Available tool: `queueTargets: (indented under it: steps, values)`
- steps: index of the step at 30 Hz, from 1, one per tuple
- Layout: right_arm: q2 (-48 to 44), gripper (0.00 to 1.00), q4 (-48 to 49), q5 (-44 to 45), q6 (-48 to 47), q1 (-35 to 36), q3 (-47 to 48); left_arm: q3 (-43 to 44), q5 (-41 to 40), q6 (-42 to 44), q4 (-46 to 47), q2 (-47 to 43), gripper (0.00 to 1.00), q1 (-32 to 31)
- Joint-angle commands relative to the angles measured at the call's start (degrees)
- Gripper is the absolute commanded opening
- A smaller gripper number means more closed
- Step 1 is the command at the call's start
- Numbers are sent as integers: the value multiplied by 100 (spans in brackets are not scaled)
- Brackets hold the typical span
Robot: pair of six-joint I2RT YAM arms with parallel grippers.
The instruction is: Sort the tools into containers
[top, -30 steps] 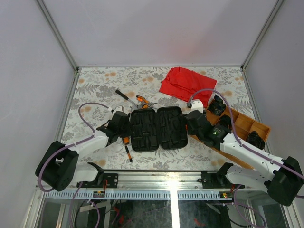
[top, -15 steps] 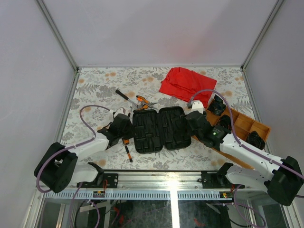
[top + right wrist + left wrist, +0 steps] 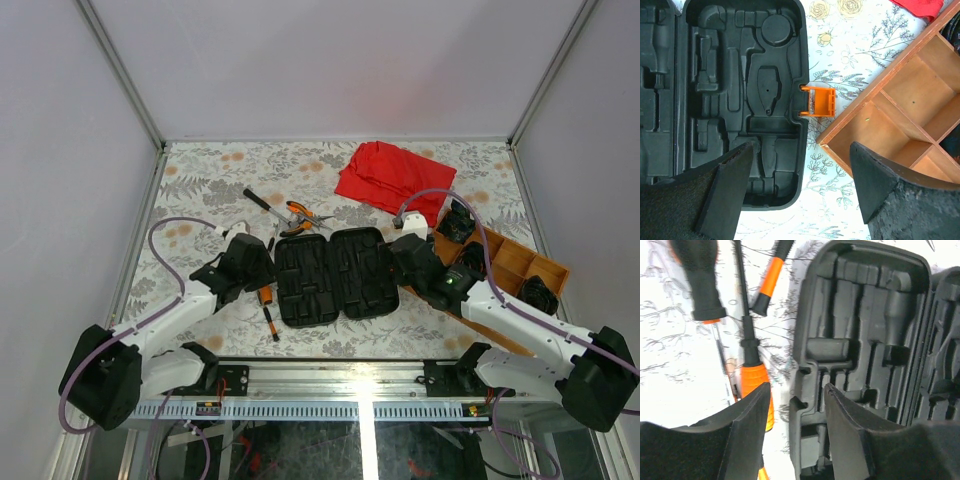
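The black tool case (image 3: 335, 275) lies open and flat on the table, its moulded slots bare. My left gripper (image 3: 258, 268) is open at the case's left edge. In the left wrist view the case rim (image 3: 800, 365) stands between the fingers (image 3: 747, 430) with a gap on each side. Orange-and-black screwdrivers (image 3: 754, 385) lie just left of it. The orange-handled pliers (image 3: 300, 213) and a black-handled driver (image 3: 260, 202) lie behind the case. My right gripper (image 3: 402, 258) is wide open and holds nothing. It hangs over the case's right edge, by the orange latch (image 3: 819, 101).
A wooden divided tray (image 3: 512, 268) sits at the right, its corner (image 3: 832, 142) close to the case; black items (image 3: 457, 222) lie in its compartments. A red cloth (image 3: 392, 178) lies at the back right. Metal rails edge the table.
My left gripper has opened off the case's left rim and drawn slightly back to the left. The case has shifted a little to the right. The right jaws have widened slightly.
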Motion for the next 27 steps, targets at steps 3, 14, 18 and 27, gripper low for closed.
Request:
queueTargets:
  steps: [3, 14, 18, 27]
  values:
    - [14, 84, 328, -20, 71, -17, -40, 244, -975, -109, -1046, -311, 49, 133]
    - [149, 81, 384, -173, 75, -15, -28, 45, -439, 2, -418, -124, 47, 158]
    - [122, 80, 321, -176, 81, -16, -44, 143, -508, 51, -420, 56, 45, 151]
    - [45, 77, 285, -183, 84, -16, -88, 85, -514, 59, -339, 296, 42, 151]
